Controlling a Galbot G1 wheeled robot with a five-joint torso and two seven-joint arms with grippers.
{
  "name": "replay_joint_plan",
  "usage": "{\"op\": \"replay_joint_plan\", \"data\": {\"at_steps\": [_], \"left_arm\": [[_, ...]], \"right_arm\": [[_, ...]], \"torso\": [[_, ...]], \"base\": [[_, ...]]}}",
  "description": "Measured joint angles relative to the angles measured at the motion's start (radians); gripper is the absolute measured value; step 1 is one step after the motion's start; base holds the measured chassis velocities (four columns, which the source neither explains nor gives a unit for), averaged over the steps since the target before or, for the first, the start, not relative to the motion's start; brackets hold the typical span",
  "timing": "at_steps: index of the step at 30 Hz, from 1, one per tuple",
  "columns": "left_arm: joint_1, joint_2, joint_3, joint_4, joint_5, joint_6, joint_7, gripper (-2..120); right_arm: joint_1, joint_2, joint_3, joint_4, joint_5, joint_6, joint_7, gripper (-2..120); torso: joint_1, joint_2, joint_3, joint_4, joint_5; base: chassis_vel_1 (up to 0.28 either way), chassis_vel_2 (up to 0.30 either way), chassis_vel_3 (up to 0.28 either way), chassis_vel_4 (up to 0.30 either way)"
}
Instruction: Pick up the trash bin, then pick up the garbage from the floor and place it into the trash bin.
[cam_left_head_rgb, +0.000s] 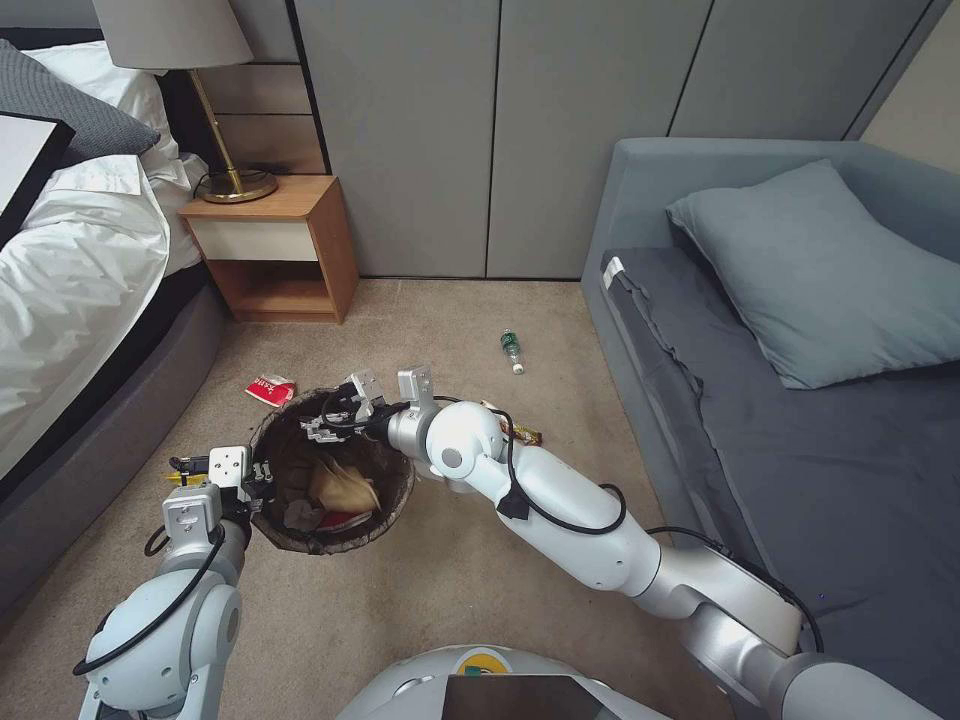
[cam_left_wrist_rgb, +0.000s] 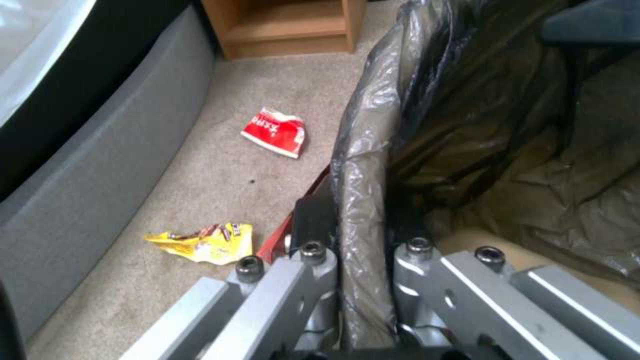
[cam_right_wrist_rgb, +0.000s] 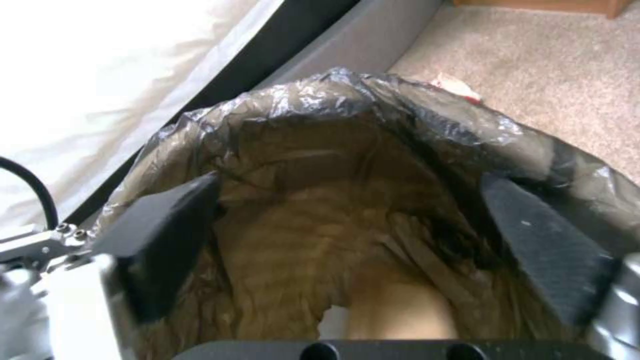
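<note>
A beige carpeted floor (cam_left_head_rgb: 420, 320) runs between a bed with white linen (cam_left_head_rgb: 70, 250) on the robot's left and a grey sofa (cam_left_head_rgb: 800, 420) with a blue-grey pillow on its right; a wooden nightstand (cam_left_head_rgb: 275, 245) carrying a brass lamp stands against grey wall panels. The trash bin (cam_left_head_rgb: 330, 470), lined with a dark bag folded over its rim, sits near the bed. The left hand (cam_left_head_rgb: 262, 478) pinches the bin's rim on the bed side, one finger inside and one outside. The right hand (cam_left_head_rgb: 325, 418) hangs over the bin's far rim, fingers spread apart. Inside the bin lie a crumpled brown paper bag (cam_left_head_rgb: 345, 485), something grey and a red piece. On the carpet, a red-white wrapper (cam_left_head_rgb: 270, 388) lies just beyond the bin, a green-labelled bottle (cam_left_head_rgb: 512, 350) lies toward the sofa, and a brown snack wrapper (cam_left_head_rgb: 525, 433) peeks out past the right arm. The left wrist view adds a yellow wrapper (cam_left_wrist_rgb: 207, 242) on the carpet beside the bin, near the bed base. The right wrist view looks down into the liner and brown paper.
</note>
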Motion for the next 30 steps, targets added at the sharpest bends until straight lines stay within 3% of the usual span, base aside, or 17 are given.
{"op": "replay_joint_plan", "data": {"at_steps": [7,14,17,20,21,23,24,26,29,30], "left_arm": [[-0.005,0.0,-0.001,0.003,0.0,0.0,0.0,4],[-0.009,0.001,0.001,0.003,0.0,0.0,0.0,4],[-0.008,0.003,-0.002,0.001,0.0,0.0,0.0,4],[-0.011,0.005,-0.002,0.0,-0.001,0.0,0.0,4],[-0.011,0.005,-0.002,0.0,-0.001,0.0,0.0,4],[-0.013,0.003,0.004,0.0,-0.001,0.0,0.0,4],[-0.014,0.002,0.005,-0.001,0.0,0.0,0.001,4],[-0.014,0.001,0.006,-0.001,0.0,0.0,0.001,4],[-0.007,0.003,0.005,-0.009,0.003,0.0,0.004,4],[-0.007,0.003,0.005,-0.009,0.003,0.0,0.004,4]], "right_arm": [[-0.01,-0.015,0.025,0.058,0.001,0.002,0.023,100],[-0.041,-0.08,0.121,0.2,0.006,0.005,0.089,100],[-0.076,-0.136,0.2,0.275,-0.058,0.007,0.083,100],[-0.169,-0.265,0.329,0.36,-0.268,0.085,0.033,100],[-0.169,-0.265,0.329,0.36,-0.268,0.085,0.033,100],[-0.266,-0.306,0.446,0.416,-0.33,0.101,0.027,100],[-0.351,-0.315,0.554,0.461,-0.359,0.1,0.027,100],[-0.368,-0.316,0.577,0.468,-0.368,0.102,0.027,100],[-0.679,-0.255,0.969,0.529,-0.649,0.239,-0.012,100],[-0.679,-0.255,0.969,0.529,-0.649,0.239,-0.012,100]], "torso": [[0.0,0.0,0.0,0.0,0.0001],[0.0,0.0,0.0,0.0001,0.0002],[0.0,0.0,0.0,0.0002,0.0003],[0.0,0.0,0.0,-0.0001,0.0004],[0.0,0.0,0.0,-0.0001,0.0004],[0.0,0.0,0.0,-0.0005,0.0007],[0.0,0.0,0.0,-0.0006,0.0006],[0.0,0.0,0.0,-0.0006,0.0005],[0.0,0.0,0.0,-0.0002,0.0005],[0.0,0.0,0.0,-0.0002,0.0005]], "base": [[0.0,0.0,0.0,0.0],[0.0,0.0,0.0,0.0],[0.0,0.0,0.0,0.0],[0.0,0.0,0.0,0.0],[0.0,0.0,0.0,0.0],[0.0,0.0,0.0,0.0],[0.0,0.0,0.0,0.0],[0.0,0.0,0.0,0.0],[0.0,0.0,0.0,0.0],[0.0,0.0,0.0,0.0]]}}
